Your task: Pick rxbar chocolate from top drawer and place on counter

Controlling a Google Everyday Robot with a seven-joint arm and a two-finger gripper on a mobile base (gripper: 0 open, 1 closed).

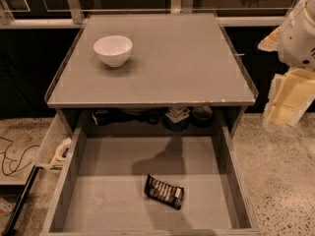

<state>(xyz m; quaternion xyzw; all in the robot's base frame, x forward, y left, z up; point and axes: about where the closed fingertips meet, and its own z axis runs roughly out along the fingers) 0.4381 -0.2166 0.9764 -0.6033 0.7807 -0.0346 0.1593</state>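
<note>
Closest to the camera, the rxbar chocolate is lying flat on the floor of the top drawer, toward the front and near the middle, turned at a slant with its white lettering facing up. It is sitting apart from both side walls with nothing touching it, so a reach from above looks unobstructed.

The top drawer is standing pulled out from under the counter, which is leaving the bar exposed from overhead. At the drawer's back, under the counter's lip, several dark items are sitting in shadow, too dim to name.

The counter is carrying 1 white bowl toward its far corner, leaving most of the grey surface bare for setting the bar down.

The gripper is hanging at the view's right edge, beside the counter and above the speckled floor, well apart from the bar and not holding it. It is spread wide open.

By my judgement the pick is not yet begun, and the next move is calling for a swing across and down into the drawer.
</note>
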